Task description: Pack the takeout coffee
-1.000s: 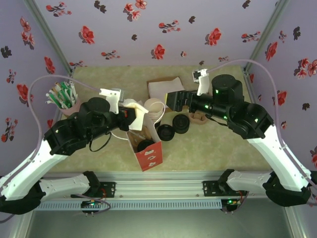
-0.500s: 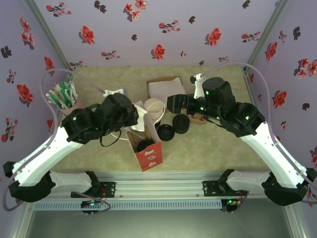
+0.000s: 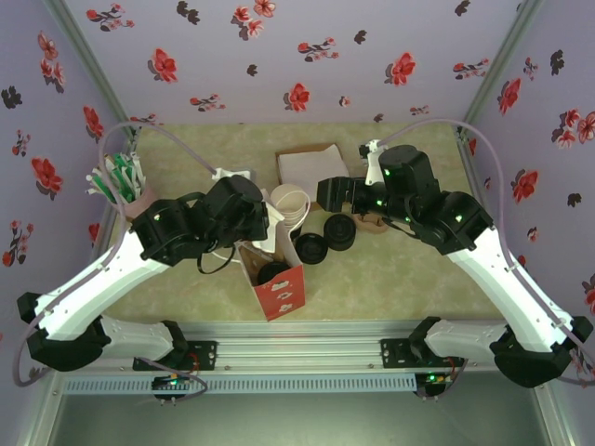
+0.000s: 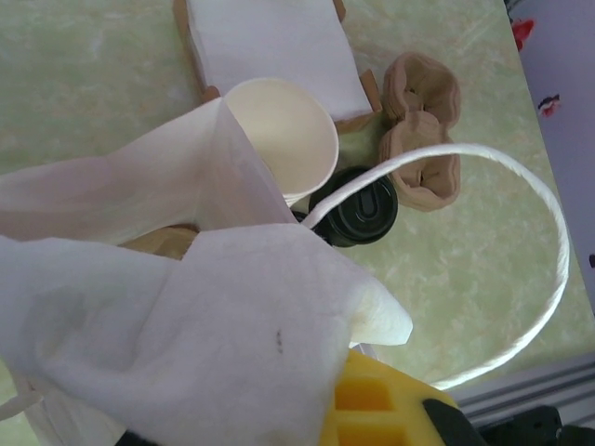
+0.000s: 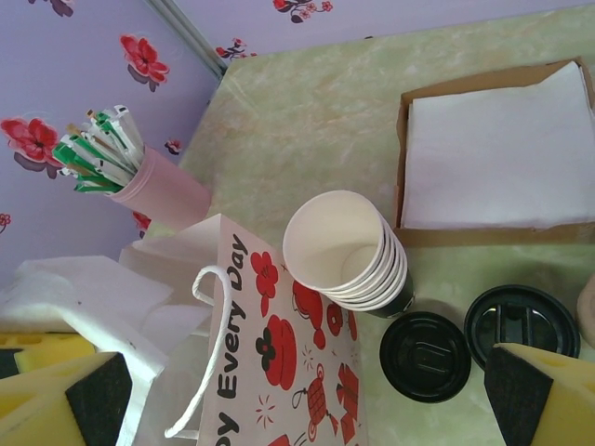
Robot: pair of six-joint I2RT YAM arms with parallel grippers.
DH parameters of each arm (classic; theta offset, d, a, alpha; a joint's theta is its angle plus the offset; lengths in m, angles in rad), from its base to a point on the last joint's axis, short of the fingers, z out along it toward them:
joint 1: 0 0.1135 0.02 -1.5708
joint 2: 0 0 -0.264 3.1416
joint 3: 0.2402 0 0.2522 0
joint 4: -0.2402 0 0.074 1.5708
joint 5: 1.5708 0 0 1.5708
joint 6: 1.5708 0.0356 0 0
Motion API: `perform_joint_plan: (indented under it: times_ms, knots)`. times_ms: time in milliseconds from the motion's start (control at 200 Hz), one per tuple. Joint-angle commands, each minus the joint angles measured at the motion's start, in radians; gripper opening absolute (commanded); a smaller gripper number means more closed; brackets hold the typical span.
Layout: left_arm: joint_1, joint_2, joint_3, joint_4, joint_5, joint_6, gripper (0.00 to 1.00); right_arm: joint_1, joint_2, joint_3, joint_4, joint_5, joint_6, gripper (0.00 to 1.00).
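Note:
The red-and-white paper bag point(image 3: 279, 290) stands open at the table's near centre. A round black lid point(image 3: 272, 271) shows in its mouth; the cup wall beneath is hidden. My left gripper point(image 3: 255, 217) hangs over the bag's far-left corner, shut on a white napkin point(image 4: 186, 344) that drapes past its yellow finger point(image 4: 390, 409). My right gripper point(image 5: 297, 400) is open to the right of the bag point(image 5: 297, 372), just short of the nested cup stack point(image 5: 344, 246), with nothing between its fingers.
Two loose black lids point(image 3: 310, 248) point(image 3: 339, 232) lie right of the bag, with brown sleeves point(image 3: 372, 221) beyond. A napkin tray point(image 3: 284, 158) sits at the back behind the cup stack point(image 3: 290, 203). A pink holder of sticks point(image 3: 125, 195) stands far left.
My left arm has come down a little, holding the napkin over the bag's mouth. My right gripper has hardly shifted.

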Motion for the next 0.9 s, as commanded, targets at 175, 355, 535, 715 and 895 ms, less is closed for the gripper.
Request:
perform_joint_plan:
  times_ms: [175, 355, 535, 715, 895]
  knots:
    - [-0.007, 0.070, 0.003, -0.078, 0.045, 0.074, 0.00, -0.019, -0.030, -0.022, 0.026, -0.014, -0.012, 0.99]
    - [-0.007, 0.059, -0.023, -0.096, 0.036, 0.059, 0.00, -0.028, -0.039, -0.036, 0.030, -0.020, -0.013, 0.99]
    - [-0.007, 0.060, -0.027, -0.119, 0.034, 0.055, 0.00, -0.033, -0.037, -0.040, 0.037, -0.034, -0.015, 0.99]
    - [-0.007, 0.060, -0.016, -0.167, 0.009, 0.051, 0.00, -0.037, -0.036, -0.036, 0.035, -0.039, -0.019, 0.99]
    - [-0.007, 0.062, -0.003, -0.190, 0.007, 0.057, 0.01, -0.039, -0.036, -0.040, 0.037, -0.042, -0.020, 0.99]
